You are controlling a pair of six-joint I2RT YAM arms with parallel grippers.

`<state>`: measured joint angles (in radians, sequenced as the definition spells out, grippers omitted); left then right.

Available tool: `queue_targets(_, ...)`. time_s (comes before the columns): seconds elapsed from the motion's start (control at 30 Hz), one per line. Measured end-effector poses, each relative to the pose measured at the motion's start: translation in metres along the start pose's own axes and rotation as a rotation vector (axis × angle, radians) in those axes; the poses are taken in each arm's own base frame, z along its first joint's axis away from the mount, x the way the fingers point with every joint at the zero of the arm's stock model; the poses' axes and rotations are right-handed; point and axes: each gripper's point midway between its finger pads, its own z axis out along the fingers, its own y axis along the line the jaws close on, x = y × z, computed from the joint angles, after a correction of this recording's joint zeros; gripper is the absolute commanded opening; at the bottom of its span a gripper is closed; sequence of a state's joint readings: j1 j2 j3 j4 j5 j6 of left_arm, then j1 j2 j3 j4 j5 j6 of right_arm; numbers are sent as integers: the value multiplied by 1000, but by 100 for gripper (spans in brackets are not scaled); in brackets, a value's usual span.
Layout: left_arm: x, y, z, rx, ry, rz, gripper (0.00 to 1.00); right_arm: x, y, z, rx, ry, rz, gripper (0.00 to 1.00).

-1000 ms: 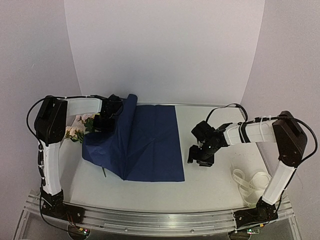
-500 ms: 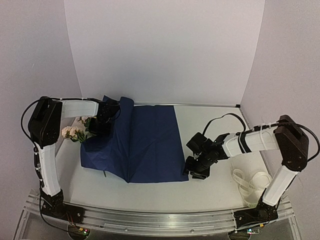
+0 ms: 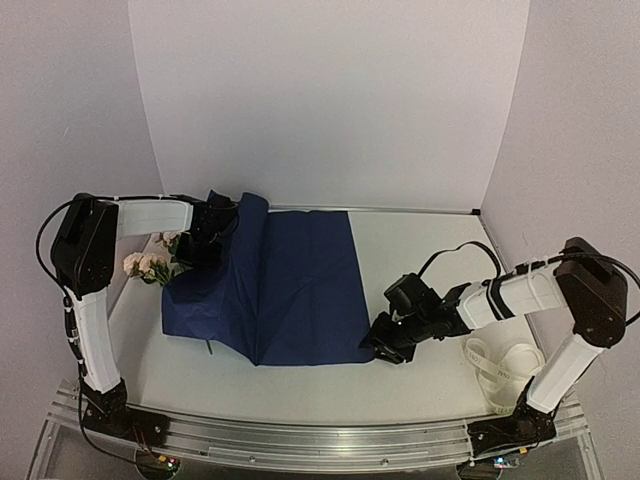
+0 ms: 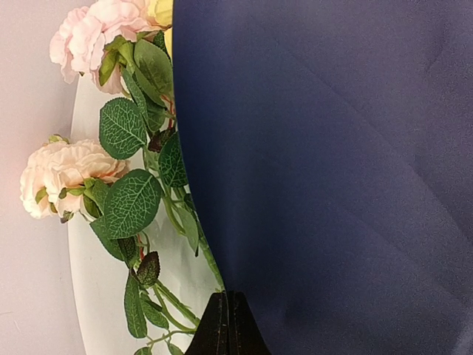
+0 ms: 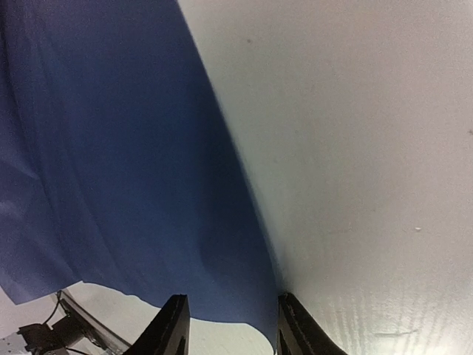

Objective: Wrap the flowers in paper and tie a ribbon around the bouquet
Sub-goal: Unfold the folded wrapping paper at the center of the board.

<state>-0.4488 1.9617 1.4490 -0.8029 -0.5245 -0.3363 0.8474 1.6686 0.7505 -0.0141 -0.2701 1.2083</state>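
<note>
1. Nearest us, at the right, the ribbon [image 3: 500, 365] lies in loose loops on the table [image 3: 430, 250], beside the right arm's base and well apart from the paper.
2. The right gripper [image 5: 230, 302] sits low at the near right corner of the paper [image 3: 300, 280]. Its fingers [image 5: 176, 329] stand apart, and the corner's edge lies between them without being pinched.
3. The paper is spread dark blue over the middle of the table. Its right half lies flat and its left part is rumpled and raised.
4. A thin stem end pokes out from under the paper's near edge.
5. Farther back on the left, the left gripper [image 4: 227, 329] has its fingers pressed together, clamped on the lifted left edge of the paper.
6. The flowers [image 3: 150, 265] lie at the far left. Their pink blossoms and green leaves show just outside the paper, and their stems run under it.
</note>
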Motion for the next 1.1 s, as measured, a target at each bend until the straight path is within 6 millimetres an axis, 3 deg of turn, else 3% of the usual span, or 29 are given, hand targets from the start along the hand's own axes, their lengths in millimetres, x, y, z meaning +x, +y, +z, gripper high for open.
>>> queue_targets(0.27, 0, -1, 0, 7, 2, 1, 0, 0, 8, 5, -76, -2, 43, 28)
queue_targets(0.43, 0, -1, 0, 8, 2, 4, 0, -3, 6, 10, -71, -12, 61, 2)
queue_targets(0.6, 1, -3, 0, 16, 5, 4, 0, -10, -3, 8, -18, -61, 58, 0)
queue_targets(0.7, 1, -5, -1, 32, 9, 3, 0, -20, -18, -4, 65, -132, 45, 0)
queue_targets(0.87, -10, -17, -10, 95, -6, -16, 0, -42, -47, -43, 217, -271, 26, 0)
queue_targets(1.1, -41, -65, -31, 256, -59, -48, 0, -63, -82, -75, 378, -364, 29, 0)
